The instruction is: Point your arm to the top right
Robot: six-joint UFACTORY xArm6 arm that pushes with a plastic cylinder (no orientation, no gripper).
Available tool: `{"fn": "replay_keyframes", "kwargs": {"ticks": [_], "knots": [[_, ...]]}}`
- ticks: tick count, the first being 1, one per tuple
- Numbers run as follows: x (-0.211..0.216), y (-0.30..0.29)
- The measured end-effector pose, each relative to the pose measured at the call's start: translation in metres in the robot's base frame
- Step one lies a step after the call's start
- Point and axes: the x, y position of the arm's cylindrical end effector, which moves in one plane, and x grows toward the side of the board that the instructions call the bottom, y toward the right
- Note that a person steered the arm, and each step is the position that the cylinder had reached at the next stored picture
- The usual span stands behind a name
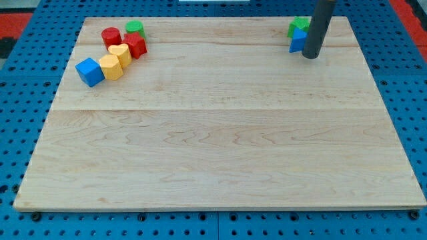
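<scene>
My rod comes down from the view's top at the right, and my tip (310, 56) rests on the wooden board (220, 133) near its top right corner. Right beside the tip, on its left, a blue block (297, 42) and a green block (297, 27) are partly hidden by the rod. At the top left lies a cluster: a green cylinder (135, 28), a red cylinder (111, 36), a red block (136, 45), a yellow heart-shaped block (121, 53), a yellow block (111, 67) and a blue cube (89, 71).
The board lies on a blue perforated table (20, 100). A red area (407, 10) shows at the view's top right corner, beyond the board.
</scene>
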Motion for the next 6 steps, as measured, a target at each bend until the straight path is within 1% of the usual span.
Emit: {"fn": "replay_keyframes", "kwargs": {"ticks": [1, 3, 4, 5, 6], "knots": [[0.0, 0.001], [0.047, 0.02], [0.024, 0.07], [-0.037, 0.098], [-0.096, 0.105]]}}
